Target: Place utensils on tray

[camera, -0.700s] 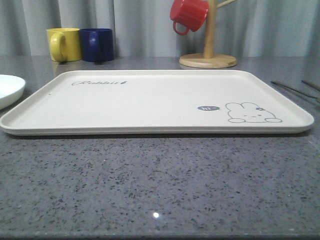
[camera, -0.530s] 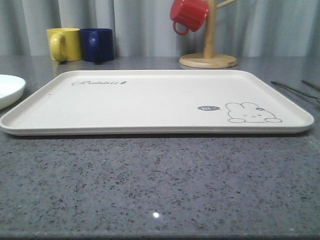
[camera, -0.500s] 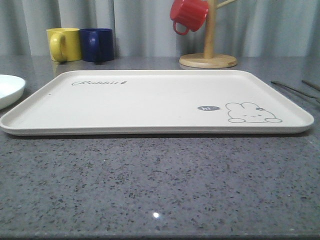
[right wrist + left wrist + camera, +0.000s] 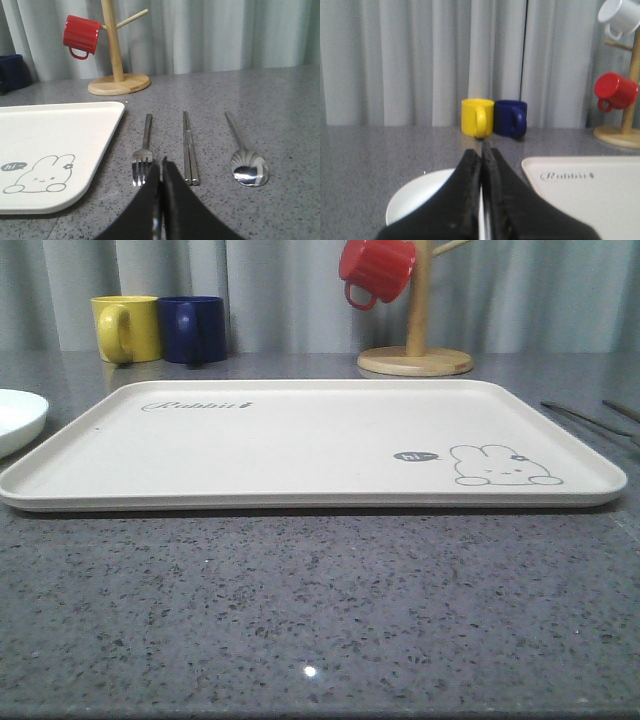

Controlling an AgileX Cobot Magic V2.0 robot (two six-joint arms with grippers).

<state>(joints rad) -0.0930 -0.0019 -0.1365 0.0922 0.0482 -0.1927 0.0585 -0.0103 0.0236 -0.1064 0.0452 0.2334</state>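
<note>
My left end effector (image 4: 482, 150) is closed on nothing, hanging over the plate (image 4: 420, 197), with the tray (image 4: 590, 192) to its right on the desk (image 4: 320, 610). My right end effector (image 4: 161, 167) is closed too; just ahead lie the fork (image 4: 144, 152), chopsticks (image 4: 189, 150) and spoon (image 4: 246, 155), tray at its left.

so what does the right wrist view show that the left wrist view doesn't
Right wrist view: the fork, chopsticks and spoon lying side by side on the counter beside the tray, plus the tray's rabbit drawing.

Left wrist view: the white plate, the yellow mug, a white mug and the tray's "Rabbit" script.

Both: tray, red mug, wooden mug stand, closed fingers.
</note>
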